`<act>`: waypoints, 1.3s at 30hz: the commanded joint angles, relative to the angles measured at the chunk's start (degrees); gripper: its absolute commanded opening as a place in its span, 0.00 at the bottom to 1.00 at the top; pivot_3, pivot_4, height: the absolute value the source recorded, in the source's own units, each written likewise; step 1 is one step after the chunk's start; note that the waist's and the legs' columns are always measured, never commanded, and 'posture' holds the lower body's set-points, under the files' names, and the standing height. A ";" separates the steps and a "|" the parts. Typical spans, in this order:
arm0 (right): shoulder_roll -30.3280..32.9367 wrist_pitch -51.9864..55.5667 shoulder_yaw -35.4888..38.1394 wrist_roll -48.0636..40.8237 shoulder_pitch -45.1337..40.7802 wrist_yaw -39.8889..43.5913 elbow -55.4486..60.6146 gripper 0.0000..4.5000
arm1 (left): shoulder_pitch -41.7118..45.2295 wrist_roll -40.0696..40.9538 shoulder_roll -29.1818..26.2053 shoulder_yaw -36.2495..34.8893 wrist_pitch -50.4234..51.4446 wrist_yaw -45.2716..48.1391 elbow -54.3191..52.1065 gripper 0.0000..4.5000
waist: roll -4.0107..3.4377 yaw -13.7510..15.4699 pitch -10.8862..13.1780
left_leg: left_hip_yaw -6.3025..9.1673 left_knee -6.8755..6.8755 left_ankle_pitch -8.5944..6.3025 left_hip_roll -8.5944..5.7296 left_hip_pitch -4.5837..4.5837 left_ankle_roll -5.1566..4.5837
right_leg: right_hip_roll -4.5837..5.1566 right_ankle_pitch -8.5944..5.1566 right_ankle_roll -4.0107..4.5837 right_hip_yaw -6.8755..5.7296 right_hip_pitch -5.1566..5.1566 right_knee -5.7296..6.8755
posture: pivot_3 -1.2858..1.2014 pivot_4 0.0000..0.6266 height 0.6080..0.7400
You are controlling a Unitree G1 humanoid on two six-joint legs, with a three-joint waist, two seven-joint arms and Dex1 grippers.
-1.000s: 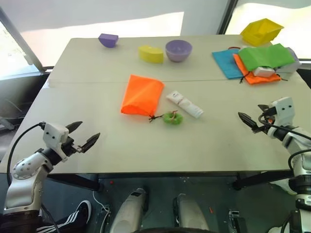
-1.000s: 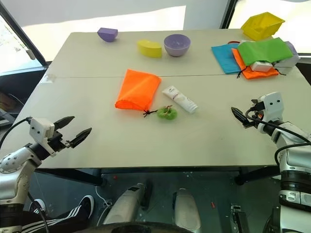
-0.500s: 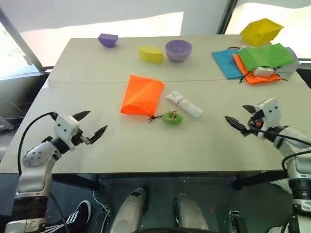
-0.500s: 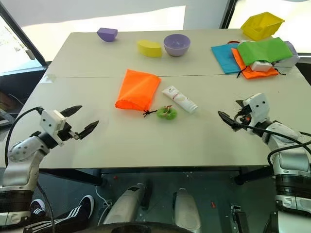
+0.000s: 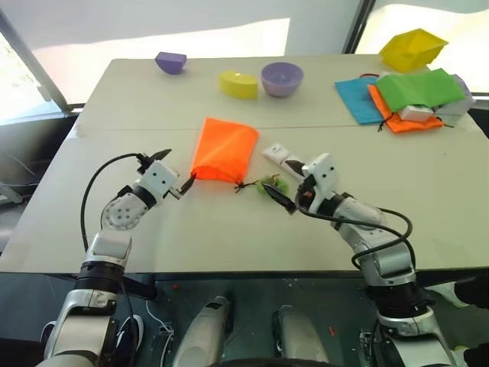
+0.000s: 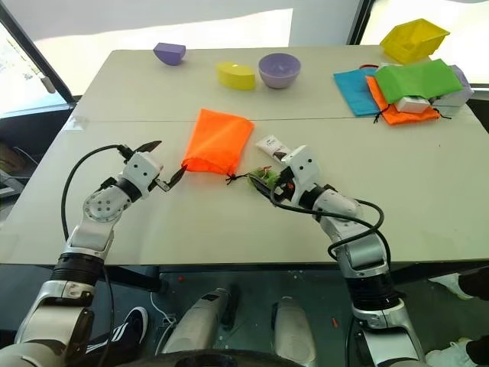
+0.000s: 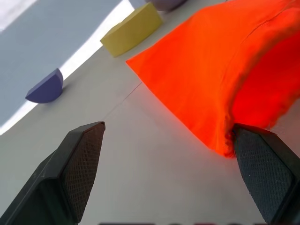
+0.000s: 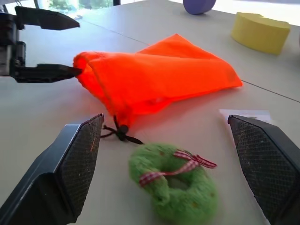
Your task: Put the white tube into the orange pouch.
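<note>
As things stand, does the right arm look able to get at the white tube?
Probably yes. The right tool is open and hovers just short of the white tube, which lies flat on the table beside the orange pouch. Only the green fuzzy ball sits between its fingers.

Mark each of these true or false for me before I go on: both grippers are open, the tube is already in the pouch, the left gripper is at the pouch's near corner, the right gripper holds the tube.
1. Both the left gripper and the right gripper are open. True.
2. The white tube is inside the orange pouch. False: it lies on the table beside the pouch.
3. The left gripper's one fingertip is at the pouch's near corner. True.
4. The right gripper holds the tube. False: its jaws stand open around the green fuzzy ball, holding nothing.
</note>
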State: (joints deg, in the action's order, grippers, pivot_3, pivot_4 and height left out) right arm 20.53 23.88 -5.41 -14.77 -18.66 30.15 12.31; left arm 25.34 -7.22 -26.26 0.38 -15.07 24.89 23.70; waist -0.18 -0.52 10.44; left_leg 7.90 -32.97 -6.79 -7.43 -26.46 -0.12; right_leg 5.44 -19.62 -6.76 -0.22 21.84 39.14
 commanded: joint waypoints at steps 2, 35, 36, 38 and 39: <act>1.63 -1.26 0.53 0.92 -0.35 1.19 1.21 0.98 | 3.13 -3.11 1.53 1.77 0.10 -4.23 2.19 1.00 | 0.01 0.07 0.00 | 0.00 -0.03 0.00 -0.04 0.01 -0.01 | 0.02 0.03 -0.05 0.00 -0.04 0.00 | 0.52 0.24 1.00; 1.55 -5.16 -6.70 9.32 -1.26 3.17 1.54 1.00 | -9.98 10.24 1.03 4.25 27.73 10.54 -30.59 0.01 | 0.02 -0.30 -0.03 | 0.05 -0.05 -0.03 0.02 0.10 0.13 | -0.05 0.08 0.00 0.06 -0.04 0.11 | 0.52 0.24 1.00; 0.96 -5.33 -6.96 9.51 -1.38 2.78 1.37 1.00 | -10.49 10.33 0.95 4.56 29.12 10.77 -32.20 0.01 | 0.02 -0.30 -0.03 | 0.05 -0.05 -0.03 0.02 0.10 0.13 | -0.05 0.08 0.00 0.06 -0.03 0.11 | 0.52 0.24 1.00; -0.20 -5.57 -7.47 10.20 -1.98 1.84 0.50 1.00 | -11.20 10.33 0.60 5.05 30.74 11.36 -34.60 0.01 | 0.02 -0.30 -0.03 | 0.05 -0.05 -0.03 0.03 0.10 0.13 | -0.06 0.08 0.01 0.06 -0.03 0.11 | 0.52 0.24 1.00; -0.69 -5.82 -7.85 10.89 -2.33 1.30 -0.14 1.00 | -11.34 10.41 0.58 5.09 31.38 11.40 -35.44 0.01 | 0.02 -0.34 -0.03 | 0.05 -0.04 -0.03 0.04 0.10 0.13 | -0.07 0.09 0.02 0.06 -0.03 0.11 | 0.52 0.24 1.00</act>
State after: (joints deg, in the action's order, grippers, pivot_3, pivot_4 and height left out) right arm 20.68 19.50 -13.12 -4.69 -19.31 32.41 11.83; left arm 13.98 2.08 -24.91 5.55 15.40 35.88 -8.43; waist -0.17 -0.86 10.42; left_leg 7.95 -33.01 -6.82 -7.38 -26.35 0.01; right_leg 5.36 -19.52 -6.73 -0.15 21.82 39.25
